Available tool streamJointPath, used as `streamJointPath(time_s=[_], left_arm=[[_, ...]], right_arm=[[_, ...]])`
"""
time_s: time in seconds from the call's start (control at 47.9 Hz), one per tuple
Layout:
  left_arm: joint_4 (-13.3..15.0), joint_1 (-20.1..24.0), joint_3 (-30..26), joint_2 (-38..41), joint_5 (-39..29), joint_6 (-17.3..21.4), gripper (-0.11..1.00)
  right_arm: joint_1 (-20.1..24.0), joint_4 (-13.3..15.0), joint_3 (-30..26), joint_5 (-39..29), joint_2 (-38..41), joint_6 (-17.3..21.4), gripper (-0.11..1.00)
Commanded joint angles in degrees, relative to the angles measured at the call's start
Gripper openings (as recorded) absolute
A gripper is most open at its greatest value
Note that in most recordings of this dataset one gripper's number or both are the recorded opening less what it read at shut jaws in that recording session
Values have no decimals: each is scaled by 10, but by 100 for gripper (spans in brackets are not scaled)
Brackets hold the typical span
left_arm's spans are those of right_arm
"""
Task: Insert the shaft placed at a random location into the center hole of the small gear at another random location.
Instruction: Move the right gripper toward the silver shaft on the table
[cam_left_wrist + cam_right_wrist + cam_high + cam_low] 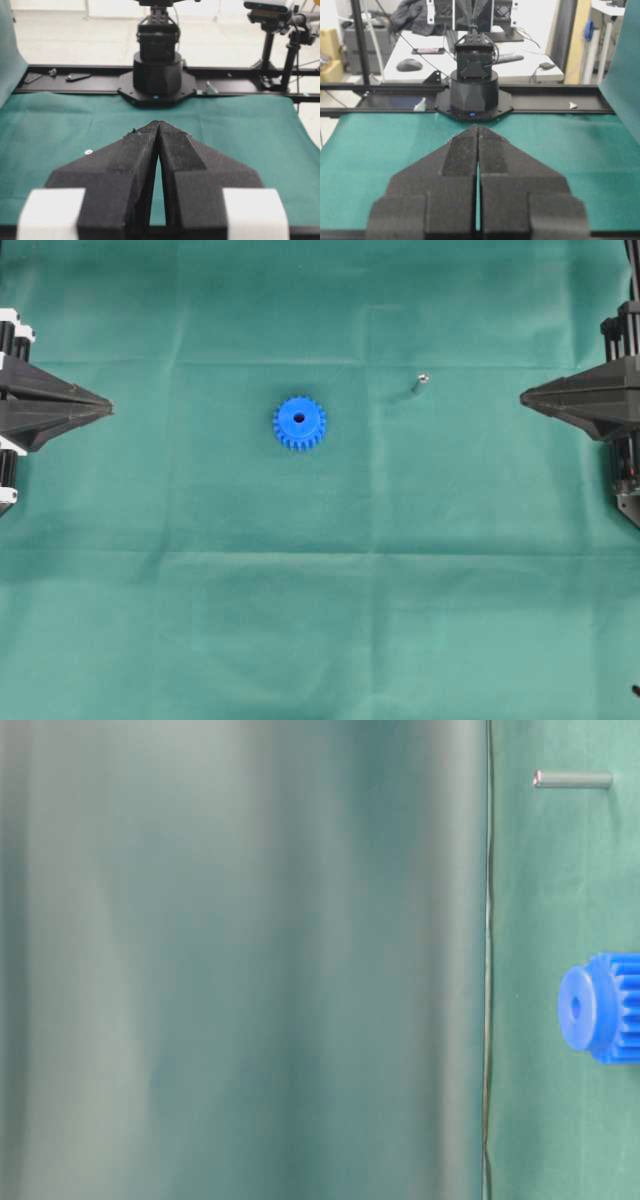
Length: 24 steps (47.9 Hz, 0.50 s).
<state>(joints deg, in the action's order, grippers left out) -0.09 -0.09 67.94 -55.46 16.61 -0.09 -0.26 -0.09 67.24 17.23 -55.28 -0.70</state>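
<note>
**Both grippers closed and empty at the table's edges; gear and shaft sit apart on the cloth**

Seen from the left wrist camera, the left gripper [158,125] fills the foreground: its two black fingers [125,165] meet at the tips, clenched on nothing, with a narrow slit of green showing between them lower down. Past the tips lies the green cloth [60,125], and at its far edge stands the round black base [157,75] of the opposite arm on a dark rail.

The right wrist camera gives the mirror picture. The right gripper [478,127] has its fingers pressed together along their length, likewise gripping nothing, and beyond them another black arm base [473,95] sits at the end of the cloth, with a desk and clutter behind.

From overhead, the left gripper [105,403] points inward from the left edge and the right gripper [525,397] from the right edge, both well apart from the parts. The small gear [299,422], bright blue and toothed, lies flat near the middle of the cloth with its raised hub upward and the center hole [298,419] showing dark. The shaft [419,383] stands upright on the cloth to the gear's right and slightly farther up the frame, between the gear and the right gripper, touching neither.

The table-level view shows the small gear [602,1008] and the shaft [572,780] at its right edge, clearly separated.
</note>
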Motion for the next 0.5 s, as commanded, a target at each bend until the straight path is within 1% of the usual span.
streamJointPath(time_s=[0.0, 0.209, 0.396, 0.438, 0.48], left_arm=[[-9, 2, -20, 5, -5, 1, 0], [-9, 2, -20, -4, -14, 3, 0], [-9, 2, -20, -4, -24, 3, 0], [-9, 2, -19, -4, -27, 3, 0], [-9, 2, -19, -4, -28, 3, 0]], right_arm=[[-8, 2, -11, -2, 4, 4, 1], [-45, 2, -8, -15, 25, 2, 1], [-84, 2, 1, -8, 83, 2, 1], [-94, 3, 3, -5, 100, 2, 5], [-104, 2, 3, -2, 120, 3, 11]])
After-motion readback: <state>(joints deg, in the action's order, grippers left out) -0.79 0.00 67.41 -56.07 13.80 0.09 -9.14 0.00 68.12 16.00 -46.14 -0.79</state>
